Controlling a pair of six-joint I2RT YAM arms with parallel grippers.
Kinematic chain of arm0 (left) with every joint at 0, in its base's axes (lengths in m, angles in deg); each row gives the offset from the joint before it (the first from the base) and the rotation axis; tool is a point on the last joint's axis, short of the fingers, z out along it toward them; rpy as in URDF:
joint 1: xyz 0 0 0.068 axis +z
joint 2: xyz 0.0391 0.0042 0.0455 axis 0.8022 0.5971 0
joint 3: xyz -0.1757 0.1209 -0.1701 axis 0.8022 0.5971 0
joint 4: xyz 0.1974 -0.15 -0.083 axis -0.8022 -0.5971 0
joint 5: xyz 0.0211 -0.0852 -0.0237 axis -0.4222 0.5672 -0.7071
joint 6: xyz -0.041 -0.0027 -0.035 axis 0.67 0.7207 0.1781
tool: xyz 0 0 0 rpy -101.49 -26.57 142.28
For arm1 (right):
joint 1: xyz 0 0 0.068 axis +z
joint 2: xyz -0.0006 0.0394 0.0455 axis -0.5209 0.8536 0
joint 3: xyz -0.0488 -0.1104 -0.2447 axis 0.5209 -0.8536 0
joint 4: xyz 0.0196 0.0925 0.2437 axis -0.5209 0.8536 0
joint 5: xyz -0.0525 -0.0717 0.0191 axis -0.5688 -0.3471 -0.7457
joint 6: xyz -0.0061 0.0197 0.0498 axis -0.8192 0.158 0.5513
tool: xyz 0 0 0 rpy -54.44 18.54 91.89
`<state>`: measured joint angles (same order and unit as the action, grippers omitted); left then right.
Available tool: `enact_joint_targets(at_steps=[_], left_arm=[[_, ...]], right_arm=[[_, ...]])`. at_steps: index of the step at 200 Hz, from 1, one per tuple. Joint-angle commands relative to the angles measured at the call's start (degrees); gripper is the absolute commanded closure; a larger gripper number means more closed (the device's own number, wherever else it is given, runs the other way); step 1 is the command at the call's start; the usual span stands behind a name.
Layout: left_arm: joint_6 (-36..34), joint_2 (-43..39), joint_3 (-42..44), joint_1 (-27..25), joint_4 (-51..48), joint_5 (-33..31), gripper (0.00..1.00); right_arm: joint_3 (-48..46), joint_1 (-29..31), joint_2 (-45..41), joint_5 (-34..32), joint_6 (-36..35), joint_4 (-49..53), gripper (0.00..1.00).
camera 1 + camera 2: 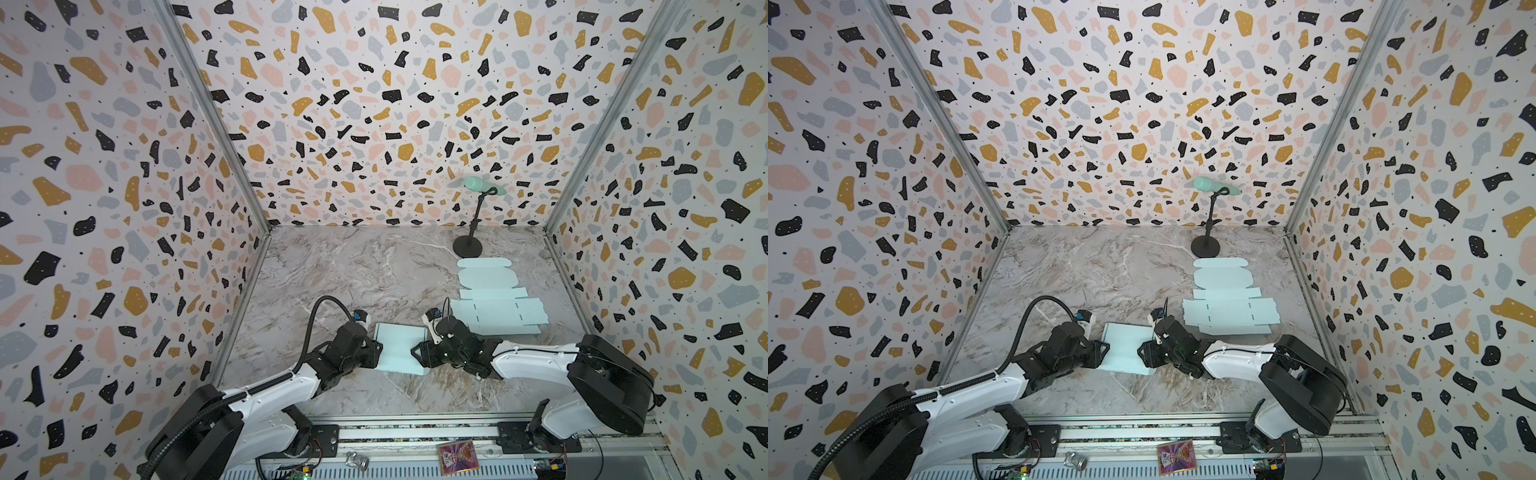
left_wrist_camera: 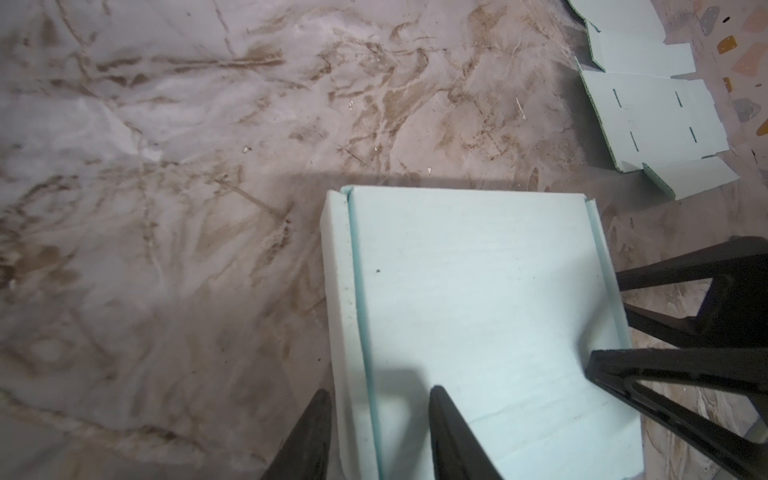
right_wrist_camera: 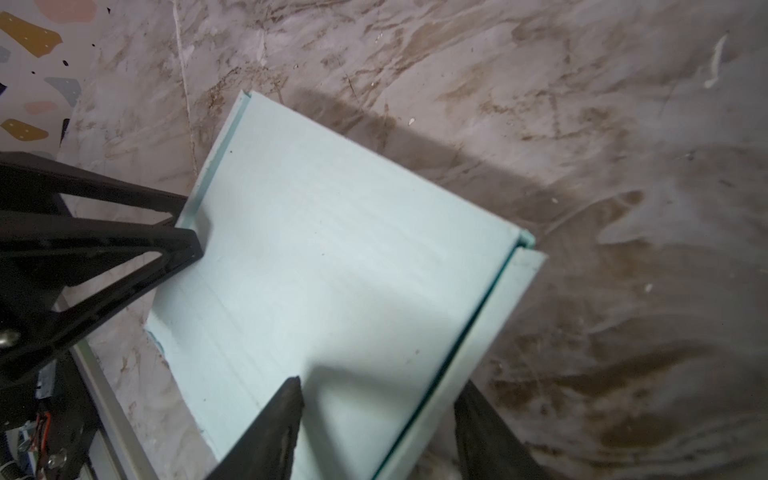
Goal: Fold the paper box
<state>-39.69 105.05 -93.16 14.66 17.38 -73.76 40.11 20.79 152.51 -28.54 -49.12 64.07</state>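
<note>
Paper box (image 1: 401, 347) is sitting closed, lid down; likely only final tucking remaining. Left gripper (image 2: 379, 390) and right gripper (image 3: 381, 382) are straddling its left and right edges, part-open, clamping nothing yet.

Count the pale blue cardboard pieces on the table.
2. A folded box lies between the left gripper and right gripper; a flat blank lies right-rear. More sheets may be stacked there.
</note>
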Motion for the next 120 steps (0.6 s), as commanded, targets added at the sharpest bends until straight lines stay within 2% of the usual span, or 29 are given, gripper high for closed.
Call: enact_joint_targets(at_steps=[1, 32, 60, 120], left_arm=[[-0.3, 1.5, 0.1, 0.3, 0.3, 0.7, 0.61], [-0.3, 3.1, -0.9, 0.3, 1.9, 0.9, 0.63], [-1.1, 5.7, -2.5, 1.0, 2.7, 1.2, 0.64], [-3.8, 12.1, -7.4, 6.6, 4.9, 5.4, 0.66]], right_arm=[[2.3, -1.0, 0.9, 1.2, -1.4, -1.3, 0.41], [3.0, -3.2, 3.2, 5.1, -1.2, -4.2, 0.41], [6.0, -3.9, 5.5, 5.6, -2.5, -3.6, 0.41], [13.7, -6.6, 12.0, 8.5, -4.9, -3.4, 0.42]])
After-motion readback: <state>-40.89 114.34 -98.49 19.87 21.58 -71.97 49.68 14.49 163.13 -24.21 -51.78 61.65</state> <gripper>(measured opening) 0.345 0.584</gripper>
